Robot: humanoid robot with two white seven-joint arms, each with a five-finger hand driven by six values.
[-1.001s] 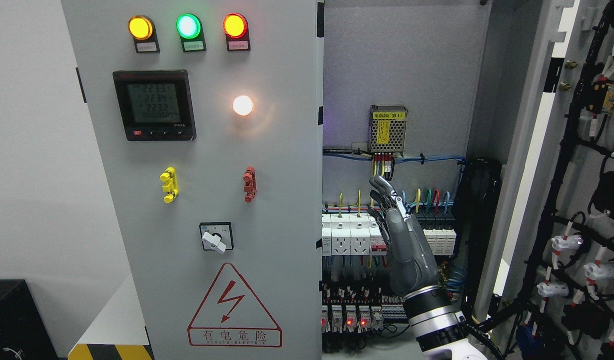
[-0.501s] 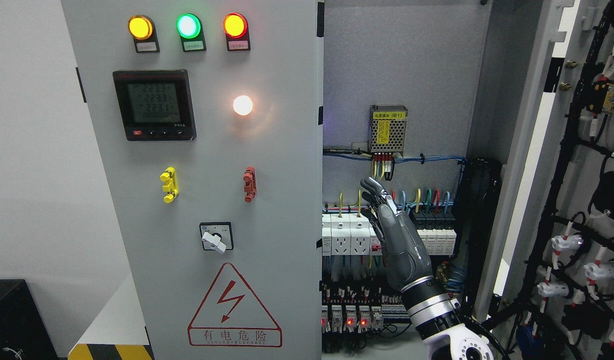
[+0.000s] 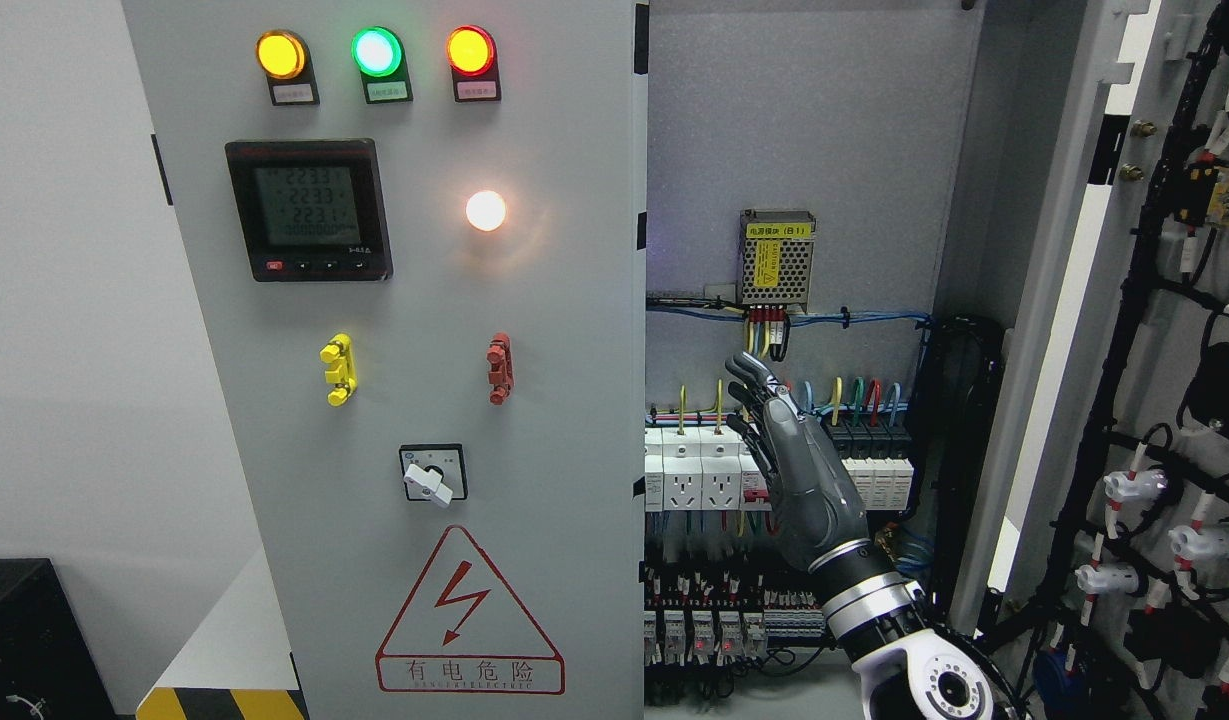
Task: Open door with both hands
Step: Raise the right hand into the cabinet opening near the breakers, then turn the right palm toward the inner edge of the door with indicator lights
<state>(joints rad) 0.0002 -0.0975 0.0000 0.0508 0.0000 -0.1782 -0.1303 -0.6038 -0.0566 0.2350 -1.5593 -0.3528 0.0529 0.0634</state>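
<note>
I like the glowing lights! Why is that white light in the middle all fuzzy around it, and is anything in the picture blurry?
Head view: the white lamp is so bright it washes out, spreading a warm halo over the grey door. Head view: the amber, green and red lamps glow too. Head view: the picture is sharp; the right hand shows no blur.

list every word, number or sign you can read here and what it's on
"有电危险" under a red lightning-bolt triangle: warning sign on the closed left door.
"电源模块 (B1)": yellow label on the mesh power supply.
Digital meter: rows of digits near "2233", too blurred to confirm.
Tags under the three indicator lamps, and the breaker markings behind the right hand: too small to read.
</note>
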